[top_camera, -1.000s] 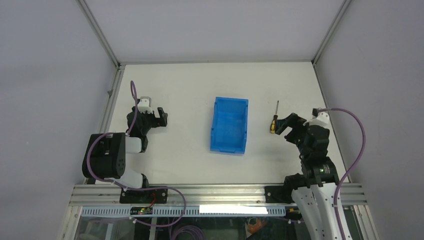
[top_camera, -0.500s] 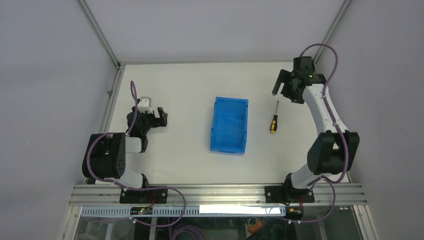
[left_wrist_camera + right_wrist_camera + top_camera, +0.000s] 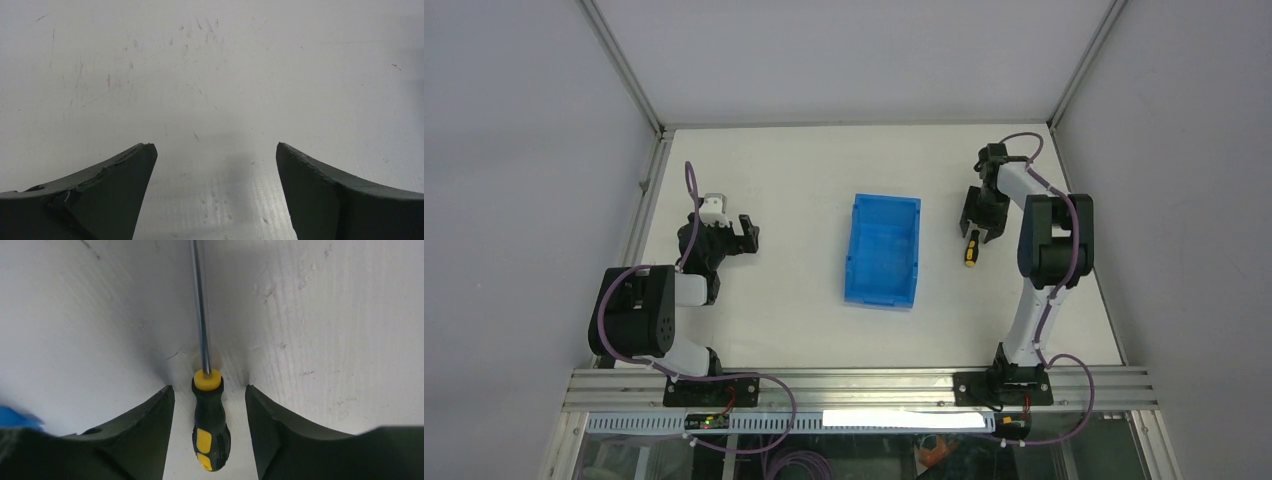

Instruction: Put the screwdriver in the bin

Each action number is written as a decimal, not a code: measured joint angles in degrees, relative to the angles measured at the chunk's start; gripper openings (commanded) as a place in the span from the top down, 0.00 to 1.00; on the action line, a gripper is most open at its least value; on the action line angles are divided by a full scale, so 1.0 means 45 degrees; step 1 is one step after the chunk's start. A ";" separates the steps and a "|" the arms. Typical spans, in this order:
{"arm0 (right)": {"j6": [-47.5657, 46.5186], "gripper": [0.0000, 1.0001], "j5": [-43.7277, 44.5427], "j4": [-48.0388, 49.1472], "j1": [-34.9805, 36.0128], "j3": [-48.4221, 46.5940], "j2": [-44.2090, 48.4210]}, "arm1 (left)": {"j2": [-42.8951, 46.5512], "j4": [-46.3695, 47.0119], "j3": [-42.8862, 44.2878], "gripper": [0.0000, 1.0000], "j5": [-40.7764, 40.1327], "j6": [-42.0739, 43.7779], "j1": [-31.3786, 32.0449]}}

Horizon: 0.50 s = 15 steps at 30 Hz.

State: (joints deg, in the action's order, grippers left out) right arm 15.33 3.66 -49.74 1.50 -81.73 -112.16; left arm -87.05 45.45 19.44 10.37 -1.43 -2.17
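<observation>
The screwdriver [image 3: 970, 251], with a black-and-yellow handle and a thin silver shaft, lies flat on the white table right of the blue bin [image 3: 883, 250]. My right gripper [image 3: 980, 222] is low over it, open. In the right wrist view the handle [image 3: 210, 427] lies between my two fingers with a gap on each side, the shaft pointing away. My right gripper [image 3: 209, 390] is not touching it. My left gripper [image 3: 749, 231] is open and empty over bare table left of the bin; the left wrist view [image 3: 215, 147] shows only table between its fingers.
Grey enclosure walls and metal frame posts [image 3: 624, 65] bound the table at the back and sides. The aluminium rail [image 3: 854, 385] with the arm bases runs along the near edge. A sliver of the bin's blue shows at the left edge of the right wrist view [image 3: 12, 417].
My right arm swung from the near right to the far right of the table, then came down over the screwdriver so its fingers straddle the handle. The left arm, the bin and the screwdriver have not moved.
</observation>
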 measured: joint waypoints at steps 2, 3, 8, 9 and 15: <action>-0.0063 0.57 0.0087 0.0049 -0.0005 0.0034 -0.0398 | 0.0000 0.0000 0.0000 0.01 0.0000 0.0000 0.0000; -0.0063 0.64 0.0010 0.0029 -0.0005 0.0039 -0.0447 | 0.0000 0.0000 0.0000 0.01 -0.0005 0.0000 0.0000; -0.0296 1.00 0.0112 0.0126 0.0005 0.0102 -0.0389 | 0.0000 0.0005 0.0005 0.01 -0.0005 0.0000 0.0000; -0.0350 1.00 0.0141 0.0097 0.0015 0.0097 -0.0345 | 0.0000 0.0000 0.0005 0.01 -0.0005 0.0000 0.0000; -0.0646 1.00 0.0340 -0.0918 0.0087 -0.0049 -0.0019 | 0.0000 0.0000 0.0005 0.01 -0.0005 0.0000 0.0000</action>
State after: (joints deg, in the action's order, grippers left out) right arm 12.43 5.19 -53.87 1.89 -81.95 -112.25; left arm -87.05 45.45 19.46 10.35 -1.43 -2.17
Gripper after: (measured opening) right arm 0.121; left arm 0.990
